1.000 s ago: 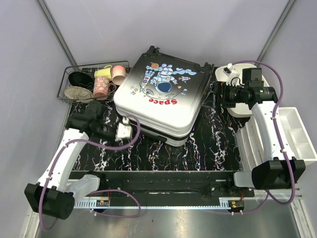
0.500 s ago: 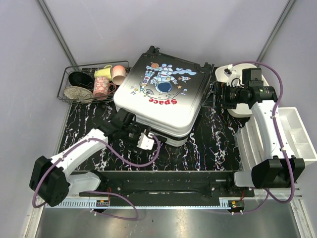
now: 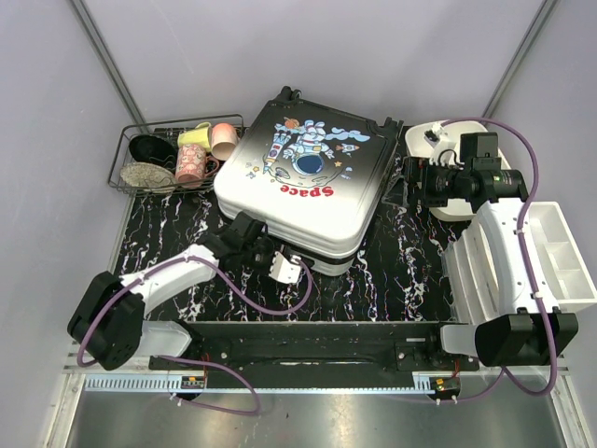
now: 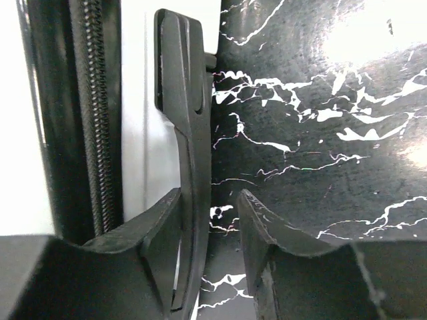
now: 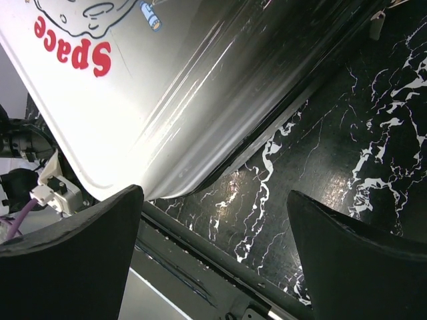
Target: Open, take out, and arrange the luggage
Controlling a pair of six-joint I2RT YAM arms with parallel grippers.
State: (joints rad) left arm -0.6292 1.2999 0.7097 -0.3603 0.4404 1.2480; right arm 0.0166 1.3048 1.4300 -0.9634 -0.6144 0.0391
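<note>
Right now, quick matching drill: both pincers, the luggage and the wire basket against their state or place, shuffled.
1. left pincer
2. right pincer
3. luggage
4. wire basket

A. far left of the table, cups inside
B. open around the black handle
C. lying flat, astronaut print up
D. open wide, gripping nothing

Pairs: 1-B, 2-D, 3-C, 4-A
</note>
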